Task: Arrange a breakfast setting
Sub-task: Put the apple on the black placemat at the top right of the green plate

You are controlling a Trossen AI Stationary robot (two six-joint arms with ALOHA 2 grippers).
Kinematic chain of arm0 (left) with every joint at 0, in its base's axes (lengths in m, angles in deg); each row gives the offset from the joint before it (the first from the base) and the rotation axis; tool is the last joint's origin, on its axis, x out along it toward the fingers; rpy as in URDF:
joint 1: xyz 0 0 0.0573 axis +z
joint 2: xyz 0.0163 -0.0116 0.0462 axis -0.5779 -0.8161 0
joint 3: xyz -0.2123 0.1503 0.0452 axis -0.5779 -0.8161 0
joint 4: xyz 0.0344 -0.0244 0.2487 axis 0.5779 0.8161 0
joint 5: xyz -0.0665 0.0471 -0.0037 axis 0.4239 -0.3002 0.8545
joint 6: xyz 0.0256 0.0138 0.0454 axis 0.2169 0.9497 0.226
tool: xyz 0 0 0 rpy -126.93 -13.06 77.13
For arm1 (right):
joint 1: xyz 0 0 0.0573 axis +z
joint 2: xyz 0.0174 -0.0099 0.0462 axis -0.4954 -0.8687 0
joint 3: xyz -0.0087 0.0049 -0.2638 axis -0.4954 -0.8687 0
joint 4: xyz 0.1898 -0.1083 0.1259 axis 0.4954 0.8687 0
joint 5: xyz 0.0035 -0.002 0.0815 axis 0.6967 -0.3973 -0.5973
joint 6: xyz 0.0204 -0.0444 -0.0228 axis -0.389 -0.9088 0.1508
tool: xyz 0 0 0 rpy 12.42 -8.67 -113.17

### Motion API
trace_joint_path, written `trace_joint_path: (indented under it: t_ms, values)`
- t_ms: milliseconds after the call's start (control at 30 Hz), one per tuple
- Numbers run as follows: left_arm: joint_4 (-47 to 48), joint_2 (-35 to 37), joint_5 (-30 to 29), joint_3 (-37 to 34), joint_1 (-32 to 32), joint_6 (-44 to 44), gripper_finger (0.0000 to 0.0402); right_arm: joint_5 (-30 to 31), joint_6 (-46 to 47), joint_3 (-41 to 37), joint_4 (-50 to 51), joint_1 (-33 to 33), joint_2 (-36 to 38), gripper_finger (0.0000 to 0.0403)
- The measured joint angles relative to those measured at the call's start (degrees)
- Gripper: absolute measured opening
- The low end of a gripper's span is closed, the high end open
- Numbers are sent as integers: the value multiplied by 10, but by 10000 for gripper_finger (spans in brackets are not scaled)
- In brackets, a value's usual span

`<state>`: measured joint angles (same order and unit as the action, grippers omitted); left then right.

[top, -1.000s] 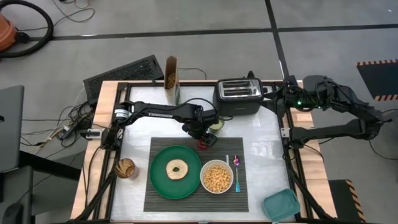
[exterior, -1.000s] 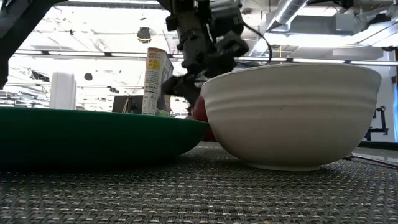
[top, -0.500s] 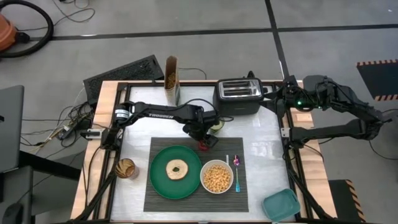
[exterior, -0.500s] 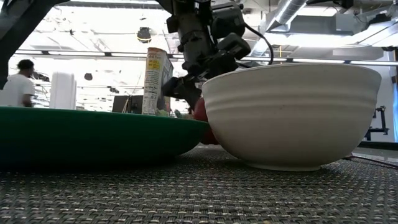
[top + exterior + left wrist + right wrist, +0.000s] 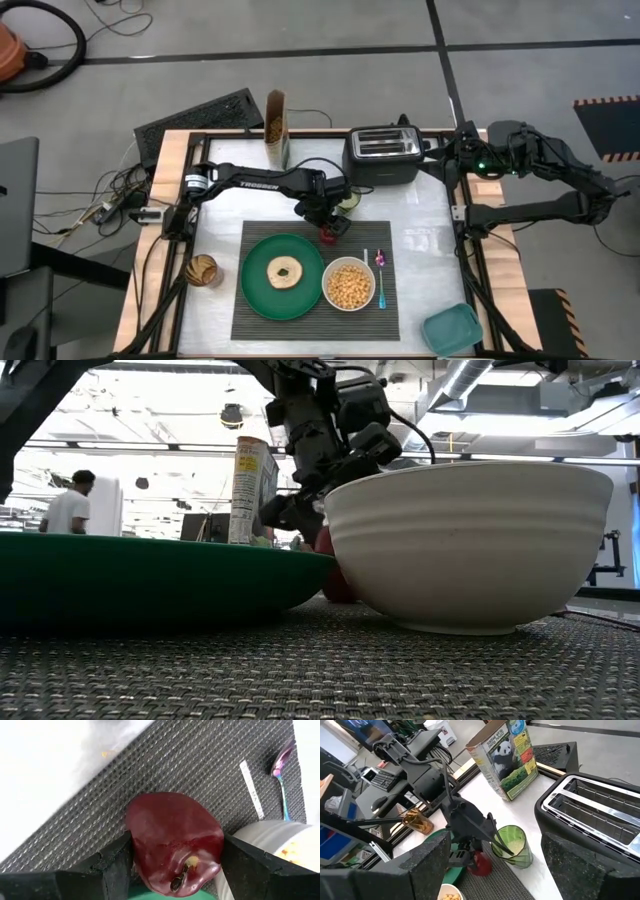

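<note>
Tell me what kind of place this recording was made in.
Most likely a robotics lab or workshop, not a home kitchen: the table sits in a metal frame on bare concrete floor, loose cables trail off its edge, and exposed ceiling ducts show beyond it.

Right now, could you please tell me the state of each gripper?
Left gripper: closed on the apple.
Right gripper: open, holding nothing.
</note>
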<state>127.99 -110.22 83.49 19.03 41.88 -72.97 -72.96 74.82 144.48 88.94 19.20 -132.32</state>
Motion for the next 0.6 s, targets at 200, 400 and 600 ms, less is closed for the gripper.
trace_joint_path:
  t_ms: [200,400,600]
  values:
    - [-5,0,-4,-3,1,-1,240,-1,0,0,0,0,0,336]
    - [-5,0,-3,-3,1,7,242,-1,0,0,0,0,0,336]
    - [-4,0,0,-3,2,25,275,-1,0,0,0,0,0,336]
